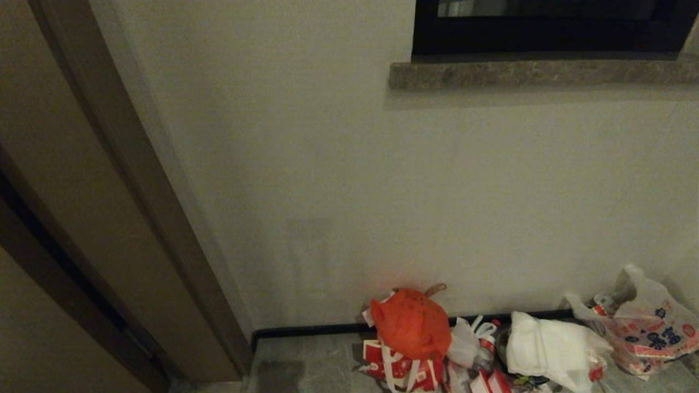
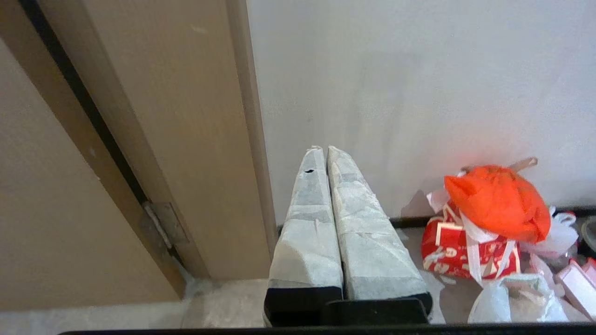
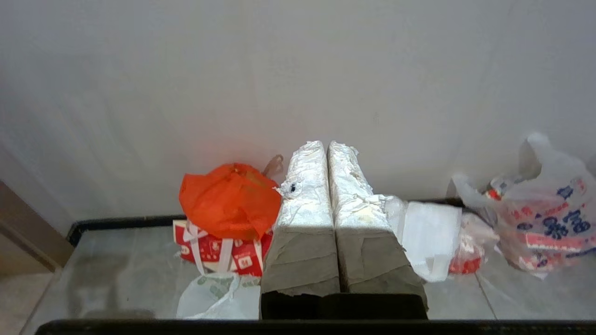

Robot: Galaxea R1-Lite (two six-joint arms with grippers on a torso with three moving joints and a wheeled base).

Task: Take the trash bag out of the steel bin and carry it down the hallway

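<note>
Both the left pincer (image 2: 326,150) and the right pincer (image 3: 327,144) were pressed together, empty. Beyond the right pincer lay a translucent white trash bag (image 3: 219,294), something red showing through.

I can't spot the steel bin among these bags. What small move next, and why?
Probably tilt the view lower: the orange-red bag, a red patterned bag, white bags and a printed bag show by the wall. No bin appears, and both grippers, left gripper and right gripper, are shut, empty.
</note>
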